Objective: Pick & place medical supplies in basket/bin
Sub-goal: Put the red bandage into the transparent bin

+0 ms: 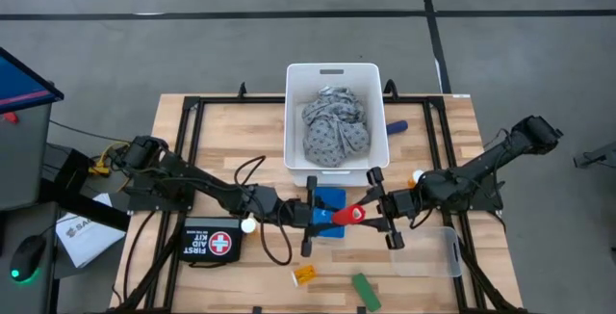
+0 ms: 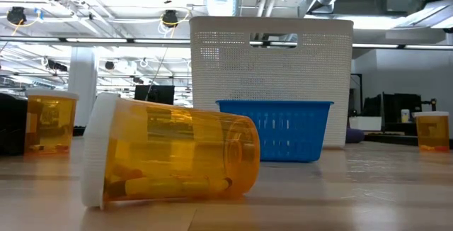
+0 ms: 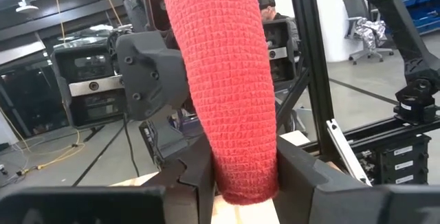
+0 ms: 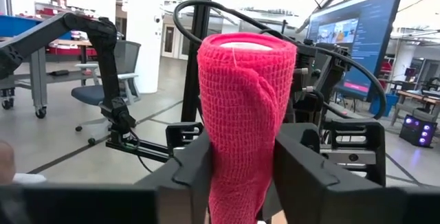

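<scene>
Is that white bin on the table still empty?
No. In the overhead view the white bin already holds a crumpled grey patterned cloth.

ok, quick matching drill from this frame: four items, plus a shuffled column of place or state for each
Items:
1. red bandage roll
2. grey cloth
3. first aid kit
4. green piece

Place or state:
A. lying in the white bin
B. alone on the table near its front edge
C. held between the left gripper and right gripper
D. flat on the table under the left arm

Pairs: 1-C, 2-A, 3-D, 4-B
</scene>
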Action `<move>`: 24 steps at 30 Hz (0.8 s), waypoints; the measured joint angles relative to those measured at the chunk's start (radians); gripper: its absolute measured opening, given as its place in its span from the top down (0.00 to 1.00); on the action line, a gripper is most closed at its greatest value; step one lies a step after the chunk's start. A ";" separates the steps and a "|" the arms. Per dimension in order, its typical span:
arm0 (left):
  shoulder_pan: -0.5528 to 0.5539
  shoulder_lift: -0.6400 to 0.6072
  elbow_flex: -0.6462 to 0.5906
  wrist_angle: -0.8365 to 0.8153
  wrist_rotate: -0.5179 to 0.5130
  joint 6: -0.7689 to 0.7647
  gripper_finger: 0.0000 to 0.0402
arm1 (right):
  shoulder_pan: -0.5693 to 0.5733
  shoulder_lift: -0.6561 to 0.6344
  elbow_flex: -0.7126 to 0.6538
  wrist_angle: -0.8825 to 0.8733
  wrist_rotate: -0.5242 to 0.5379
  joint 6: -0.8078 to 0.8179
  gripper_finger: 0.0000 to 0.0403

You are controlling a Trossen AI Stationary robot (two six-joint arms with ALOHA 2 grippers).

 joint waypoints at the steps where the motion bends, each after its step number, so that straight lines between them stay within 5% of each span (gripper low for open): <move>1: 0.000 0.000 0.000 0.000 0.000 0.000 0.75 | 0.000 0.000 0.000 0.000 -0.001 -0.002 0.71; 11: -0.016 -0.024 -0.001 -0.076 -0.015 0.067 0.65 | 0.019 0.001 0.000 -0.004 -0.003 -0.023 0.74; 24: -0.131 -0.234 -0.003 -0.599 -0.186 0.085 0.38 | 0.111 -0.053 0.000 -0.089 0.025 -0.012 0.74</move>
